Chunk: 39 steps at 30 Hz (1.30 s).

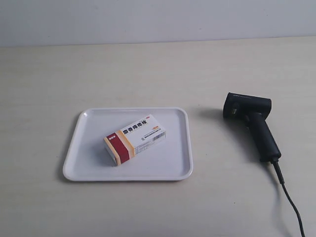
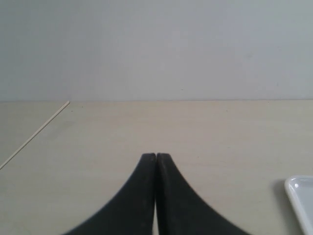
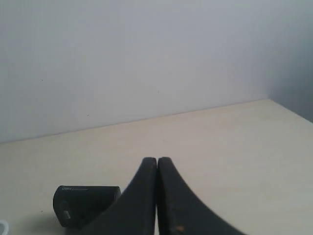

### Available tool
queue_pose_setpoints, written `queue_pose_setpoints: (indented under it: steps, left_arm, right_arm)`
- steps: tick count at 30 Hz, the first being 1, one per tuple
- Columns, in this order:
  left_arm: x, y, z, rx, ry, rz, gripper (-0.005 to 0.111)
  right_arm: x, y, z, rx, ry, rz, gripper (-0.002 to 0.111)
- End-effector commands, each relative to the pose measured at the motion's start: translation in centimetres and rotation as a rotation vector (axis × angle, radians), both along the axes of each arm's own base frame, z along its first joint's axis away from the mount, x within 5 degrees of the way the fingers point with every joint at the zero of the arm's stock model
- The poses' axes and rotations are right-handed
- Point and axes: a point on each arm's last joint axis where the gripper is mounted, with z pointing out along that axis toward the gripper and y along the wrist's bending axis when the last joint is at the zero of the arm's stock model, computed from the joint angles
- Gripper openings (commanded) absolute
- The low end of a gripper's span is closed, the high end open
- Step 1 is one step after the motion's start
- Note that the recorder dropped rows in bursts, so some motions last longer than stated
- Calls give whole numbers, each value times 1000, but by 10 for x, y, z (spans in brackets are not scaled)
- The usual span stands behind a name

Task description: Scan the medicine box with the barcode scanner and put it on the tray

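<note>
- Left gripper (image 2: 155,156) has its two black fingers pressed together with nothing between them, just hanging over bare table (image 2: 122,132). A corner of the tray (image 2: 299,193) peeks in off to one side of it, near but not touching.
- Right gripper (image 3: 156,160) is the same deal: fingers closed on each other, empty. The barcode scanner (image 3: 85,203) sits just beside and a bit ahead of it, only the blocky head showing in that view.
- In the exterior view neither arm shows up at all, so both are hanging back from the work area.
- The medicine box (image 1: 135,139) is lying flat inside the tray (image 1: 74,158), roughly in the middle and turned at an angle, red/orange band at one end and barcode on the side face.
- The scanner (image 1: 252,123) lies on its side on the table, well apart from the tray, cable (image 1: 291,202) trailing off.
- My read: with the box already in the tray, the scanner put down and both grippers empty, this looks like the end of the job, though it could also be a starting layout.
</note>
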Motion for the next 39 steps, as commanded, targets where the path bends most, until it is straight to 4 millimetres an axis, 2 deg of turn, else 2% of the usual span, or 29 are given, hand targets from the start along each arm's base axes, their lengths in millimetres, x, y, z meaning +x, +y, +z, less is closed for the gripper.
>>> queue_pose_setpoints:
  steps: [1, 7, 15, 39]
  left_arm:
    - [0, 0, 0, -5, -8, -3, 3]
    - [0, 0, 0, -5, -8, -3, 3]
    - [0, 0, 0, -5, -8, -3, 3]
    - [0, 0, 0, -5, -8, -3, 3]
  right_arm:
    - [0, 0, -2, 1, 11, -6, 0]
    - [0, -1, -3, 18, 17, -19, 0]
    - [-1, 3, -3, -8, 14, 73, 0]
    - [-1, 3, -4, -9, 25, 76, 0]
